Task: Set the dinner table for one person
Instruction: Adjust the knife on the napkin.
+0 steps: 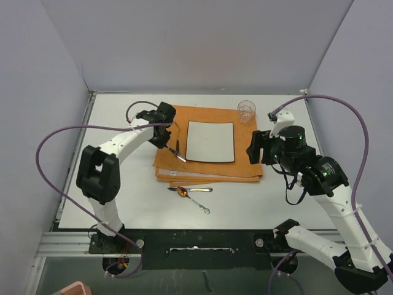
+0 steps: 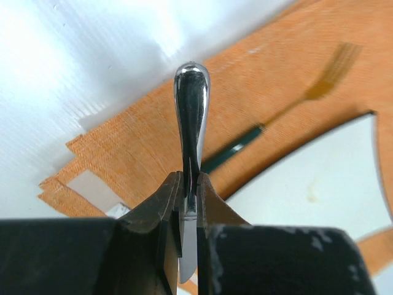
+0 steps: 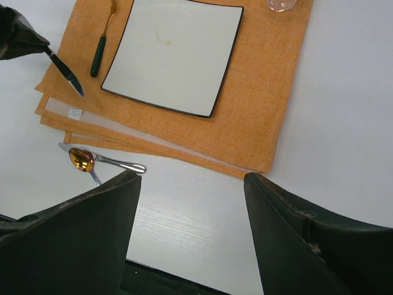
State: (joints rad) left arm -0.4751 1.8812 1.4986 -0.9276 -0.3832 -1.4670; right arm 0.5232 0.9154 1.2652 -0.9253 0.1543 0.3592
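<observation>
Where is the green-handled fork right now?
In the right wrist view the fork lies on the orange cloth, alongside the left edge of the square plate, near the tip of the knife held by the left gripper.

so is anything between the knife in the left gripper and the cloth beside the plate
Yes. A fork lies on the cloth just left of the plate, close to where the left gripper holds the knife over the cloth. The cloth to the right of the plate looks bare.
</observation>
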